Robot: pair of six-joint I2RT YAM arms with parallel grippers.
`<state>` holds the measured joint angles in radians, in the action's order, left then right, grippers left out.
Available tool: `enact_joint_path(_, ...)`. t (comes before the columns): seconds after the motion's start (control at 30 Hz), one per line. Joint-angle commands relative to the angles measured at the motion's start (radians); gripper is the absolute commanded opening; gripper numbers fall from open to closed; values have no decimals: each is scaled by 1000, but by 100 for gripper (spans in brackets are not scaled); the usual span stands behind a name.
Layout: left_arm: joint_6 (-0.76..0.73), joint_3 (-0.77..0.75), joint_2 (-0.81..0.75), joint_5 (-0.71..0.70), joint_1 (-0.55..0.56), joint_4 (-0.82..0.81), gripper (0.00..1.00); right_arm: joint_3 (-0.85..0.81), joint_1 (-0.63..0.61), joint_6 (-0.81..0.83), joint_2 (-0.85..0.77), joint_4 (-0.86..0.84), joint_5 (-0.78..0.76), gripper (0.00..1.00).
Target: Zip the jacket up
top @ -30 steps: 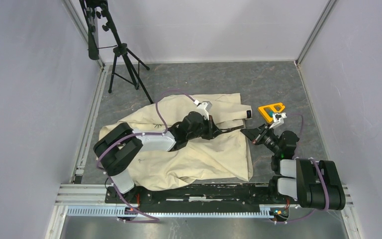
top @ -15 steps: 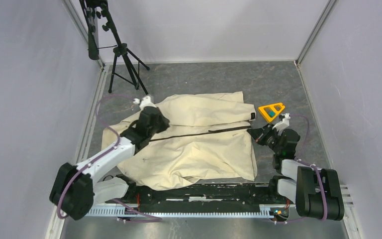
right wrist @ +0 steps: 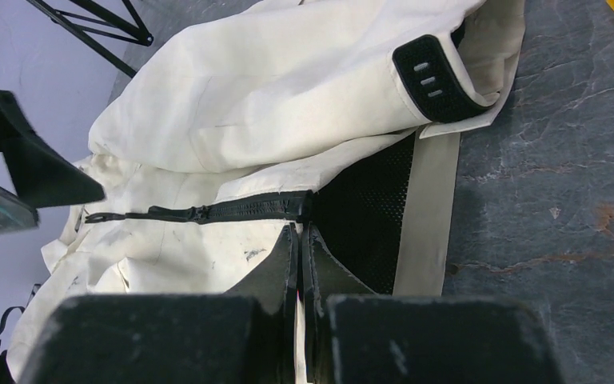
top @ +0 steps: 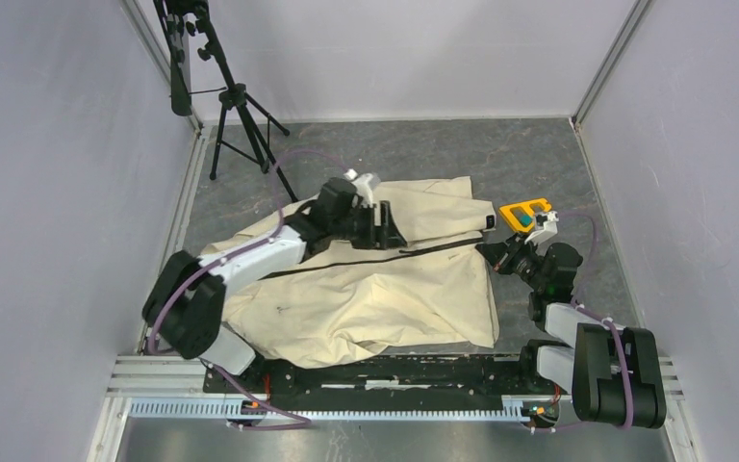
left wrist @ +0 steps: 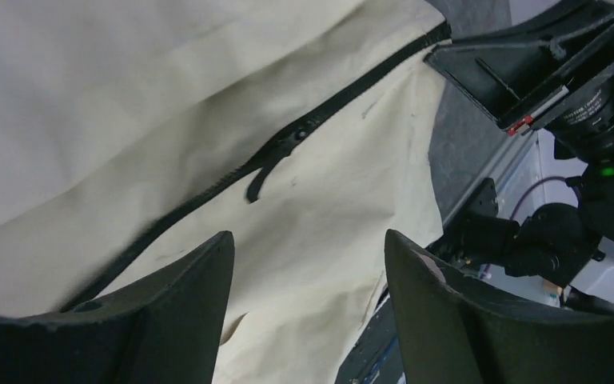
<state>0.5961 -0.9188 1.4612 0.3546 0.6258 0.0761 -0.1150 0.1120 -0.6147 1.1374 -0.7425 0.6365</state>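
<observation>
1 jacket, hem tight in R hand.

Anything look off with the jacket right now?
On the jacket, the hem beside the right gripper lies open, baring black mesh lining. Otherwise only wrinkles and small dark smudges.

Soft, even light comes down from overhead, bright enough that the pale walls look washed lilac, with no glare. The jacket throws only a thin, soft shadow along its near edge onto the grey surface. From above, the walls splay outward, a wide-lens bend. In the left wrist view the left fingers are dark, blurred shapes and the zipper is sharper. In the right wrist view the right fingers are shaded and soft-edged, and the cloth is nearly overexposed.
</observation>
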Motion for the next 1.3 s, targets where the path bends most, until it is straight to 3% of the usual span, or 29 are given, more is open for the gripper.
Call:
enact_joint_path(0.0,-54,-151,160,112,53,62,73,-31,-6,20,-4,-50,37,0)
enact_joint_path(0.3,-80,-244,289,38,66,141,70,-31,-6,7,-2,-68,44,0)
enact_joint_path(0.47,-60,-288,363,109,75,125,67,-30,-6,4,-1,-72,50,0)
enact_joint_path(0.63,-72,-321,397,116,77,147,45,-28,-6,2,-2,-78,49,0)
enact_joint_path(0.87,-86,-340,420,114,78,158,30,-26,-6,-1,2,-84,52,0)
enact_joint_path(0.97,-98,-348,424,109,88,171,10,-27,-6,0,3,-79,45,0)
enact_joint_path(1.0,-112,-353,423,74,94,197,3,-29,-6,1,0,-71,33,0)
enact_joint_path(1.17,-121,-269,299,-271,101,283,2,38,20,-22,-125,8,-195,0)
enact_joint_path(1.27,-137,-185,180,-399,86,300,2,63,63,-47,-162,16,-204,0)
